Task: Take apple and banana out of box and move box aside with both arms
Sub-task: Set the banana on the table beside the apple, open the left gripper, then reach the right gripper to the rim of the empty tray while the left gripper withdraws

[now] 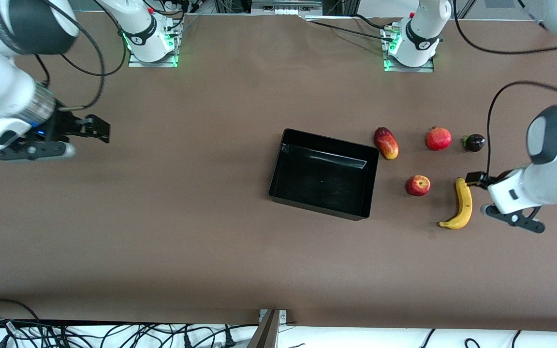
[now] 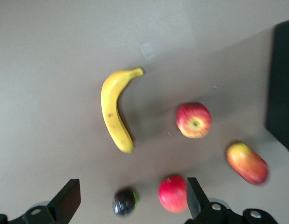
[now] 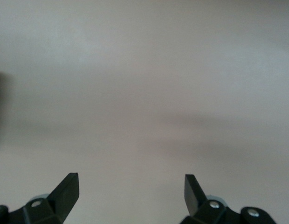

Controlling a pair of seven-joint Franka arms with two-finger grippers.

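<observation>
— Hovering with fingers spread wide: left gripper [image 2: 130, 198] over the table [image 1: 162, 232], above the purple fruit [image 2: 124, 201] and pomegranate [image 2: 173, 193].
— Banana [image 2: 114, 109]?
— Curved, yellow, out past the fingertips, apple [image 2: 194, 120] beside it: red, yellow patches. Mango [image 2: 247, 163] near the black box [image 1: 324, 173], glossy, low-walled, nothing inside.
— Right gripper [image 3: 131, 191]?
— Fingers wide too, over bare table at the right arm's end, well apart from every fruit.

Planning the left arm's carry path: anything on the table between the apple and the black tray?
Nothing. In the front view, bare brown table separates the apple from the tray. The mango lies beside that gap, farther from the camera.
</observation>
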